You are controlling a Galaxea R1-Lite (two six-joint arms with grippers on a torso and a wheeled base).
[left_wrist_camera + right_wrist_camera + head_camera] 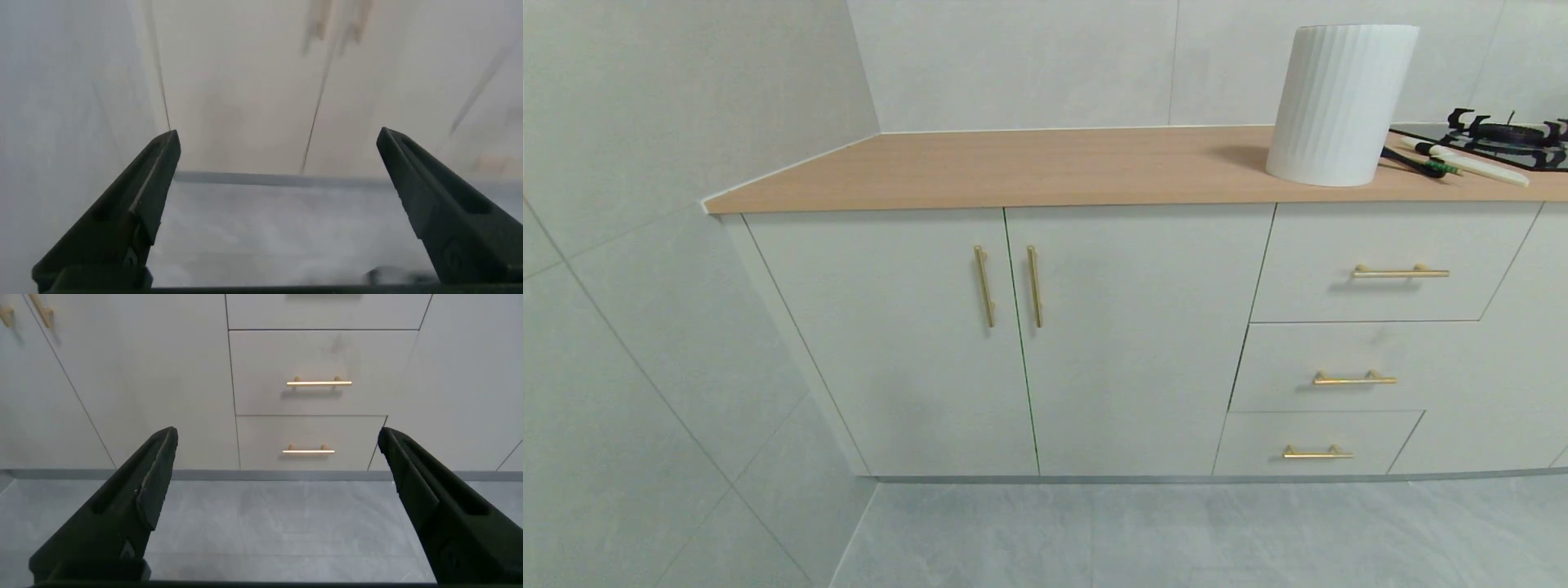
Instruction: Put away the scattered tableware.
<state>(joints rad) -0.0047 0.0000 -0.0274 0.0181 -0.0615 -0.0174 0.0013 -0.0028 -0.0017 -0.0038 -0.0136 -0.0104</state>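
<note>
Head view, upper right: the tableware (pixel 1462 161) lies on the counter (pixel 1013 167), just beside the tall white pot (pixel 1339 102) and the stove (pixel 1515 135), near the front edge. A clumsy push could knock it to the floor (pixel 1176 531) or tip the pot. Left of the pot there is lots of room. The left gripper (pixel 276 143) and right gripper (pixel 276 441) hang low by the cupboards (pixel 890 343), fingers spread wide, holding nothing.

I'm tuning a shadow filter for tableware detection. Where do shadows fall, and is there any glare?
Head view: the white ribbed canister throws a soft shadow leftward onto the countertop; the top drawer handle casts a faint one just below itself; no glare. Left and right wrist views: even light, no glare.
</note>
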